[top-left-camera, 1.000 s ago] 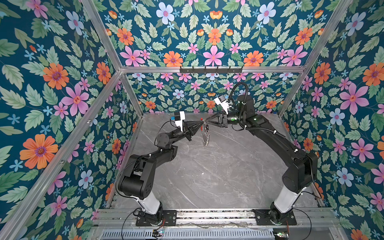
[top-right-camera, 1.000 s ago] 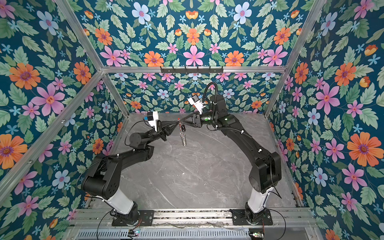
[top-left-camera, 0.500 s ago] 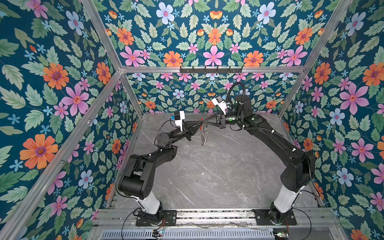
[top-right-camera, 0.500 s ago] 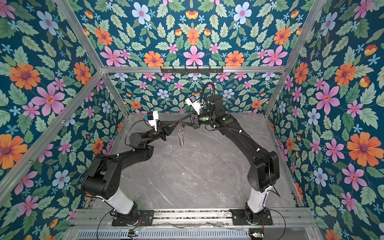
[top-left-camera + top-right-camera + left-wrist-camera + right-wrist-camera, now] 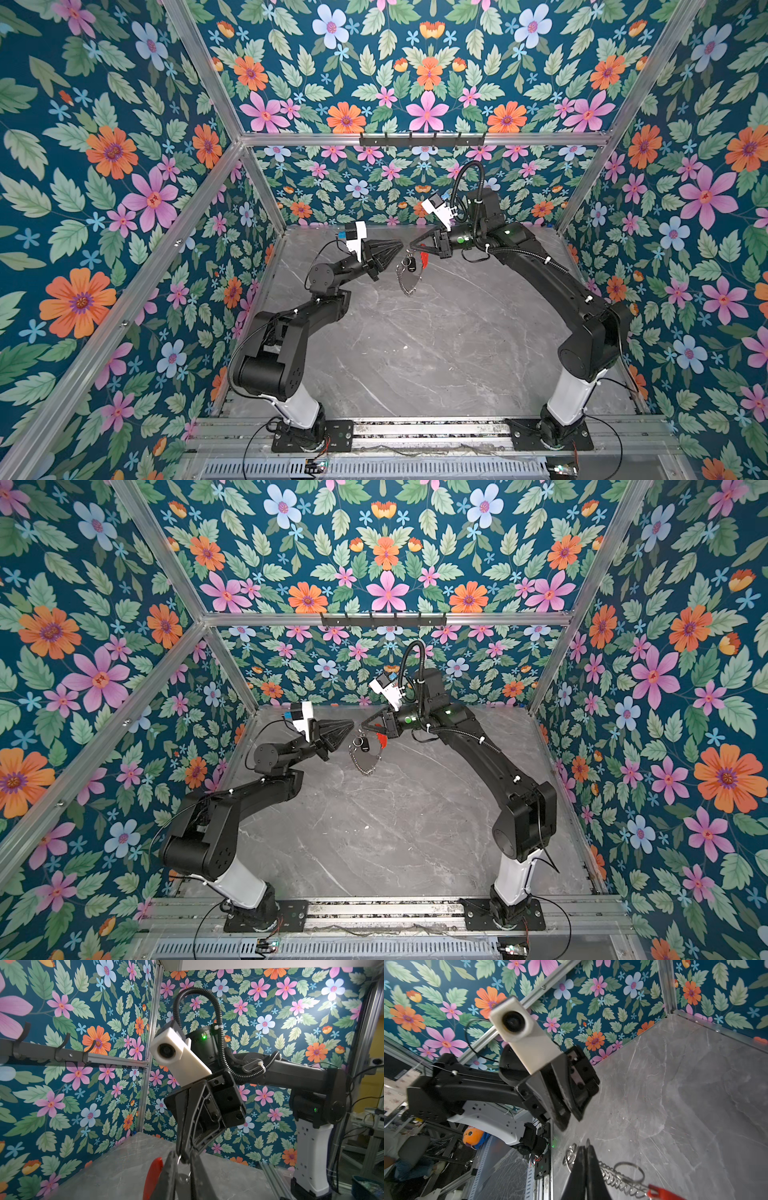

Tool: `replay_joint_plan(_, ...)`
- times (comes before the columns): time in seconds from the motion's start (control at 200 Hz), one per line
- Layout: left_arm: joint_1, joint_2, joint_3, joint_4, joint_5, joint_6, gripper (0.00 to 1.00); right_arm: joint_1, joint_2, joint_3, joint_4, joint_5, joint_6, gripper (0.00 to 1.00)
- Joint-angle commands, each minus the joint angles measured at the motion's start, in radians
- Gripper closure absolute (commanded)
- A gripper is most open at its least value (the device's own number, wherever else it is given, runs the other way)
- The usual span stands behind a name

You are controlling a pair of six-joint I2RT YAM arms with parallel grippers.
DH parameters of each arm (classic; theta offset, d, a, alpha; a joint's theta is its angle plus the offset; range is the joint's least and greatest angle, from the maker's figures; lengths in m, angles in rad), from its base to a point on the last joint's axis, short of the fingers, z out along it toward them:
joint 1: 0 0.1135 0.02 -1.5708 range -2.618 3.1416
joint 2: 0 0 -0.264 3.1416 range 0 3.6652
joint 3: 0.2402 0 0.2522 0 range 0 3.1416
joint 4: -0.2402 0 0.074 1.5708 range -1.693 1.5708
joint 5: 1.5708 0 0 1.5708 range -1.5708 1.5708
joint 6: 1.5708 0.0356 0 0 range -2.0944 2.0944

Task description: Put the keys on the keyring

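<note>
left claw point(image 5: 400, 247): parted, empty, just left of keyring point(image 5: 409, 283).
key point(image 5: 410, 264): hangs against keyring; threaded or not, cannot tell.
right claw point(image 5: 412, 247): clenched on keyring rim, above worktop point(image 5: 415, 353).
risk: a left nudge could break that thin pinch, dropping both.

blk key tag point(image 5: 410, 264), grey keyring point(image 5: 409, 285), floral walls point(image 5: 124, 174)

My left hand point(image 5: 400, 246) sits left of my right hand point(image 5: 412, 246), tips just beside each other, above the far middle of the surface point(image 5: 415, 353). The keyring point(image 5: 409, 284) hangs under the right hand, with the keys point(image 5: 409, 264) against its upper part.
</note>
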Motion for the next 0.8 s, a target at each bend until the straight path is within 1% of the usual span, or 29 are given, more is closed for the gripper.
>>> replay_joint_plan(0.0,0.004,-0.077,0.015,-0.379,0.076,0.307,0.79,0.013,0.015,0.045,-0.181,0.095,-0.182,1.0)
replay_joint_plan(0.01,0.001,-0.084,0.018,-0.435,0.076,0.338,0.78,0.014,0.017,0.049,-0.192,0.1,-0.192,1.0)
replay_joint_plan(0.04,-0.001,-0.119,0.038,-0.606,0.076,0.485,0.77,0.017,0.023,0.061,-0.218,0.119,-0.219,1.0)
replay_joint_plan(0.055,-0.004,-0.132,0.053,-0.725,0.074,0.546,0.77,0.02,0.027,0.065,-0.231,0.129,-0.229,1.0)
replay_joint_plan(0.075,-0.008,-0.151,0.074,-0.866,0.064,0.66,0.76,0.021,0.03,0.071,-0.247,0.14,-0.248,1.0)
replay_joint_plan(0.105,-0.015,-0.168,0.112,-1.05,0.049,0.787,0.75,0.024,0.033,0.078,-0.265,0.15,-0.268,1.0)
replay_joint_plan(0.13,-0.019,-0.178,0.138,-1.166,0.044,0.887,0.75,0.026,0.037,0.083,-0.279,0.157,-0.282,1.0)
replay_joint_plan(0.165,-0.018,-0.18,0.169,-1.273,0.049,0.964,0.75,0.027,0.04,0.088,-0.289,0.163,-0.297,1.0)
replay_joint_plan(0.28,-0.017,-0.164,0.25,-1.494,0.076,1.082,0.75,0.036,0.043,0.092,-0.303,0.168,-0.32,1.0)
replay_joint_plan(0.44,-0.017,-0.124,0.346,-1.682,0.134,1.178,0.77,0.058,0.038,0.088,-0.313,0.177,-0.341,1.0)
replay_joint_plan(0.66,-0.018,-0.092,0.406,-1.726,0.216,1.188,0.76,0.071,0.038,0.087,-0.318,0.182,-0.343,1.0)
replay_joint_plan(0.795,-0.018,-0.081,0.42,-1.743,0.226,1.189,0.77,0.073,0.035,0.086,-0.315,0.182,-0.341,1.0)
